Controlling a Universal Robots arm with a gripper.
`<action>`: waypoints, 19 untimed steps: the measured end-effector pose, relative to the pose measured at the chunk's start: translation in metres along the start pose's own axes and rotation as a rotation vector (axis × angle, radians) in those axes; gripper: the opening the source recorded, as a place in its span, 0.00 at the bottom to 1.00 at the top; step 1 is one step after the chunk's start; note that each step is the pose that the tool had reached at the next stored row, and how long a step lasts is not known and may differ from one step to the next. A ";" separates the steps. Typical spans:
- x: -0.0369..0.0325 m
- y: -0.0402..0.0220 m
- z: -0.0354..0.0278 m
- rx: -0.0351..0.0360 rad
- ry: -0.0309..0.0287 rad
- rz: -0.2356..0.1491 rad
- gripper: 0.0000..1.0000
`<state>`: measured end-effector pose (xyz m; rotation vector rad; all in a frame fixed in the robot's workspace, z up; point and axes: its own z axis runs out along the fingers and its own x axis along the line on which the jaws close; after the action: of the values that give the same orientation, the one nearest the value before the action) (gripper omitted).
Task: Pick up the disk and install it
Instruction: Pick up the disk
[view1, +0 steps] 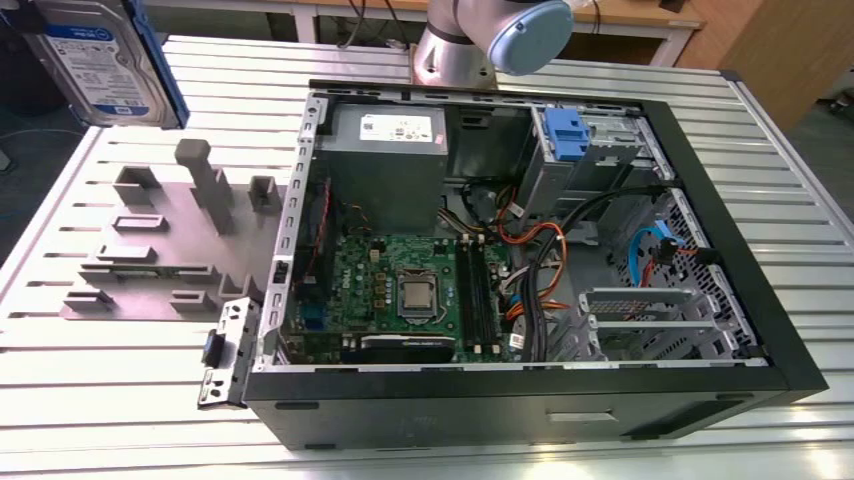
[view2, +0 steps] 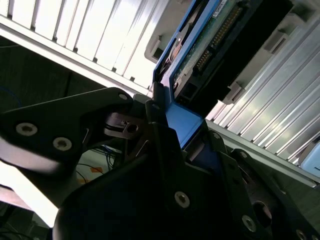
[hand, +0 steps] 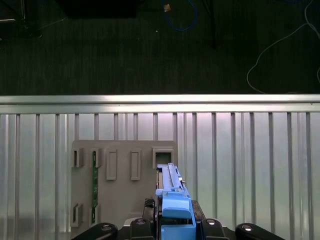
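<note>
**Disk Held in End Effector, Clear of the Fixture**

1. End effector state: in the second wrist view the end effector (view2: 182, 131) is closed on the disk (view2: 220, 40). Its black fingers (view2: 156, 117) clamp the blue plastic carrier at one end of the disk. The underside of the disk shows here, with a green circuit board and a row of connector pins.

2. Disk location: in the exterior view the disk (view1: 100, 60) is held off the surface (view1: 134, 400) at the exterior view's upper left. It stands roughly upright, with its white-and-blue label facing the camera. It is well apart from the computer case (view1: 747, 300).

3. View along the disk: in the first wrist view the disk (hand: 174, 197) appears edge-on, extending away from the end effector (hand: 176, 227). The grey fixture plate (hand: 120, 200) lies behind it on the slatted metal surface (hand: 250, 165). The plate carries several rectangular slots.

4. Computer case: the case lies on its side with the panel off. The motherboard (view1: 400, 290) is exposed. A narrow blue bracket (view1: 567, 135) sits in the drive bay at the far corner.

5. Arm: the arm (view1: 461, 45) rises behind the case, at the far edge of the surface.

6. Fixture plate: in the exterior view the fixture plate (view1: 167, 235) rests on the surface, just beside the case on the exterior view's left.
</note>
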<state>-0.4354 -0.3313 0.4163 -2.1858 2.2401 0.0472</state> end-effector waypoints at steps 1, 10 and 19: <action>0.0000 0.0000 -0.0006 0.0000 0.0000 0.000 0.36; -0.0001 0.0001 -0.0056 0.0000 0.0000 0.000 0.36; -0.0002 0.0001 -0.0074 0.0001 0.0000 0.000 0.36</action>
<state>-0.4354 -0.3313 0.4237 -2.1858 2.2400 0.0471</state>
